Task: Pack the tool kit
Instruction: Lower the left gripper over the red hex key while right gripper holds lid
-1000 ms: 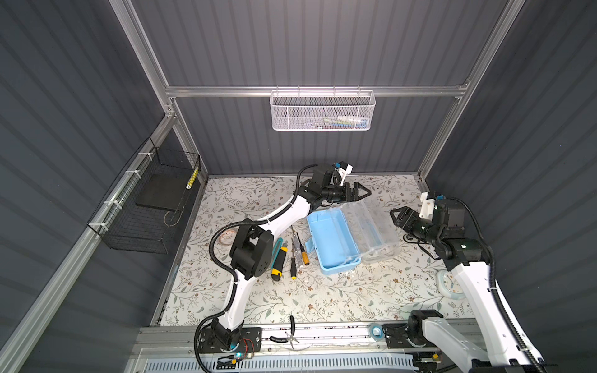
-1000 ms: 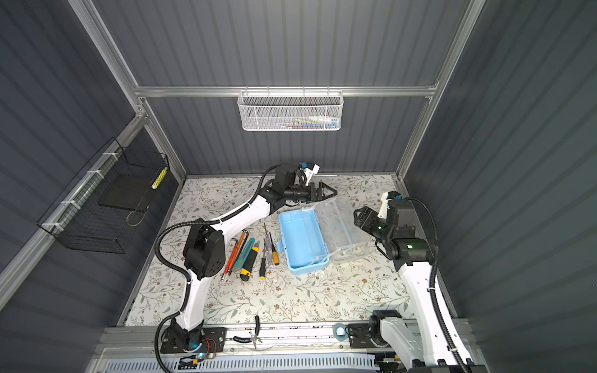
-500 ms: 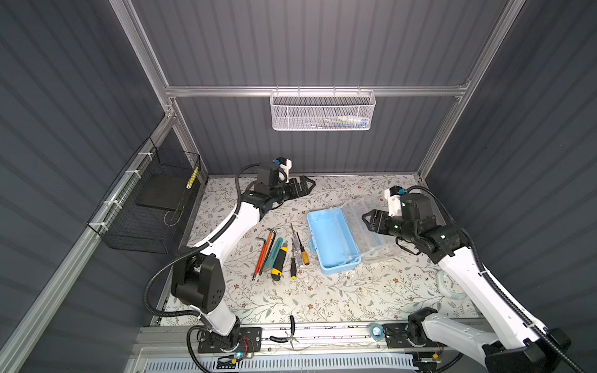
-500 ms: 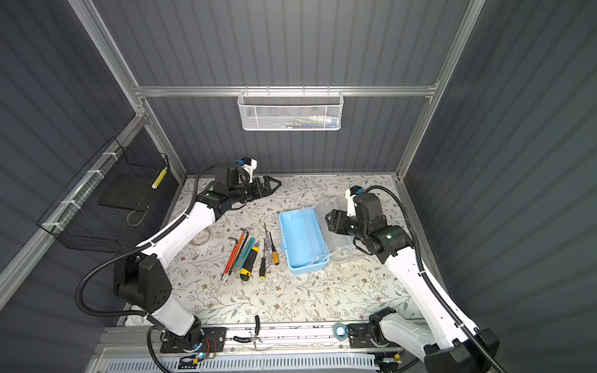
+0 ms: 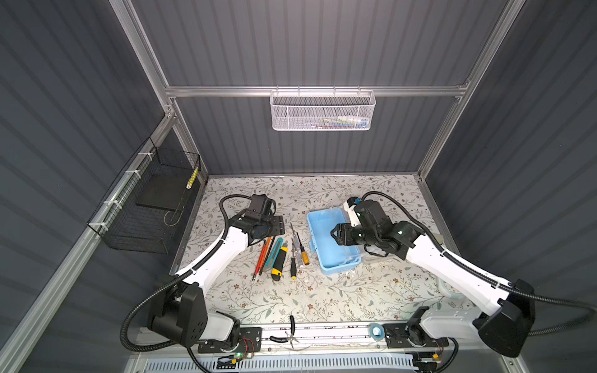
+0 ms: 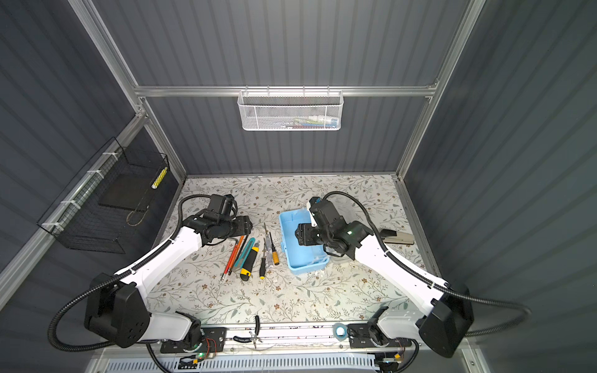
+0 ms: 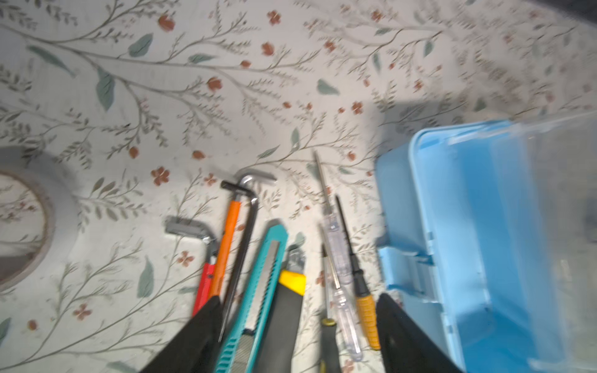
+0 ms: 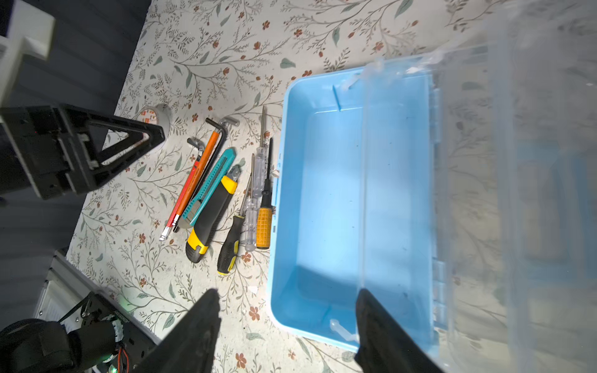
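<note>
our left gripper point(image 7: 297, 300) has swung off the open case point(image 5: 326, 255) to hang, jaws apart and empty, over the tools point(image 5: 278, 255) lying just beside it, while the right gripper point(image 8: 287, 292), also apart, moved above it, so we can start packing.

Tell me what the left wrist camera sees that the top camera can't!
The left wrist view shows the tape roll; it shows in neither top view. Only the top views show the white mesh basket on the back wall, the black wire basket on the side wall and the pliers at the front rail. Both show the open light-blue case and the tools lined up beside it, such as the teal knife and the yellow-black knife.
</note>
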Available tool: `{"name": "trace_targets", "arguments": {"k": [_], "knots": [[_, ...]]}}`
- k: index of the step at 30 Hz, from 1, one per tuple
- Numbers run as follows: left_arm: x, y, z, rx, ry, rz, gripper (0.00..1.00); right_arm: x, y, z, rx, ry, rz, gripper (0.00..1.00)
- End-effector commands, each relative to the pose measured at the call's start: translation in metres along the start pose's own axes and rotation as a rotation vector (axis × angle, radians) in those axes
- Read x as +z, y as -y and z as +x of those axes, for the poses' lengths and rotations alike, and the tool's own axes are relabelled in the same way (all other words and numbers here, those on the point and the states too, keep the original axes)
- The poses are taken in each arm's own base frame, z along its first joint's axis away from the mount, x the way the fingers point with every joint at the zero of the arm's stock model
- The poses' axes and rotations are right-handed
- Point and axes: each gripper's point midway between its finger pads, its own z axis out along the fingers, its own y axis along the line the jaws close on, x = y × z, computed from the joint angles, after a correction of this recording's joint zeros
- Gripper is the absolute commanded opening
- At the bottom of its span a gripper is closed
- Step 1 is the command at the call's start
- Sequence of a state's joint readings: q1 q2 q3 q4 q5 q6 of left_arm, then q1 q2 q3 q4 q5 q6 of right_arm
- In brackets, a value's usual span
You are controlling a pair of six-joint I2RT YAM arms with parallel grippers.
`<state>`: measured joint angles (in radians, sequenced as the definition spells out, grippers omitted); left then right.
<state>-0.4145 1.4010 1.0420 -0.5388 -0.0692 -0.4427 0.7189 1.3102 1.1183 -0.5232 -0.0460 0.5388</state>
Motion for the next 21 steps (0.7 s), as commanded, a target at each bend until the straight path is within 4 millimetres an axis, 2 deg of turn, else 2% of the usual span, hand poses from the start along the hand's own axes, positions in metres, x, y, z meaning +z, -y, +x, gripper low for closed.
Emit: {"name": "trace_targets", "arguments": {"k": [1, 2, 3, 7, 12, 18, 21], "knots": [[0.008, -0.024, 0.02, 0.016, -0.045, -0.109, 0.54, 0.013, -0.012, 0.005, 0.019, -0.026, -0.041, 0.67], [0.014, -0.028, 0.025, 0.019, -0.06, -0.12, 0.44, 0.016, -0.014, 0.007, 0.02, -0.032, -0.045, 0.67], [0.018, -0.031, 0.029, 0.02, -0.072, -0.135, 0.38, 0.018, -0.016, 0.008, 0.02, -0.04, -0.051, 0.67], [0.032, -0.046, 0.041, 0.019, -0.102, -0.187, 0.3, 0.028, -0.018, 0.013, 0.02, -0.061, -0.052, 0.67], [0.046, -0.059, 0.052, -0.013, -0.139, -0.198, 0.3, 0.032, -0.016, 0.016, 0.023, -0.069, -0.044, 0.67], [0.052, -0.077, 0.057, -0.038, -0.156, -0.215, 0.3, 0.037, -0.014, 0.019, 0.027, -0.077, -0.04, 0.67], [0.054, -0.079, 0.058, -0.037, -0.163, -0.209, 0.3, 0.04, -0.013, 0.021, 0.033, -0.083, -0.039, 0.67]]}}
